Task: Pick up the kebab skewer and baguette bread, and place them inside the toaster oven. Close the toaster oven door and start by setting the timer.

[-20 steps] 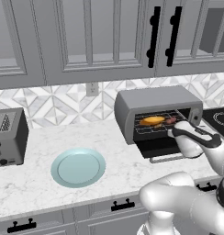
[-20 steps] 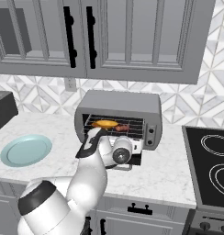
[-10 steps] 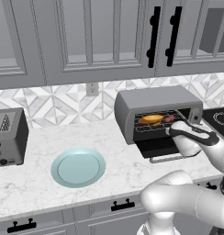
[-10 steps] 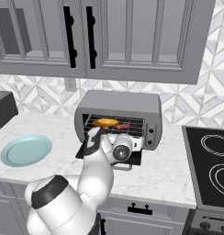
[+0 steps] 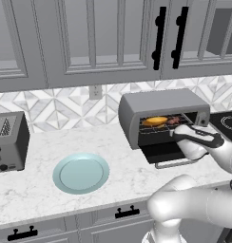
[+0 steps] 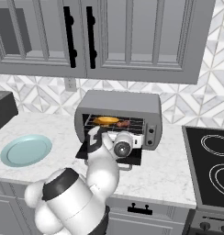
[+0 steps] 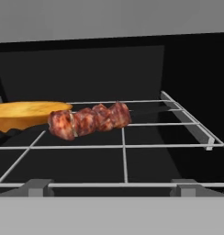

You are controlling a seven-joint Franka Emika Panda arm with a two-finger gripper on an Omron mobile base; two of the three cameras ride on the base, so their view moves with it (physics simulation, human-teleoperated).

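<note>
The toaster oven (image 5: 160, 102) (image 6: 118, 101) stands on the counter against the wall. Its door (image 5: 160, 152) is folded down flat, and the silver bar handle (image 5: 172, 164) faces the front. On the wire rack lie the golden baguette bread (image 5: 155, 121) (image 7: 26, 114) to the left and the kebab skewer (image 5: 173, 121) (image 7: 88, 120) beside it, their ends close together. My gripper (image 5: 180, 134) (image 6: 127, 136) hovers over the lowered door at the oven's mouth. It points at the rack, open, with nothing between its fingers.
A light-blue plate (image 5: 81, 172) (image 6: 25, 150) lies on the marble counter left of the oven. A grey slot toaster (image 5: 8, 142) stands at the far left. The black cooktop (image 6: 210, 160) is to the right. Wall cabinets hang just above the oven.
My arm has shifted its elbow and the hand has stayed at the oven's mouth. The baguette bread and the kebab skewer have moved deeper into the oven with the rack.
</note>
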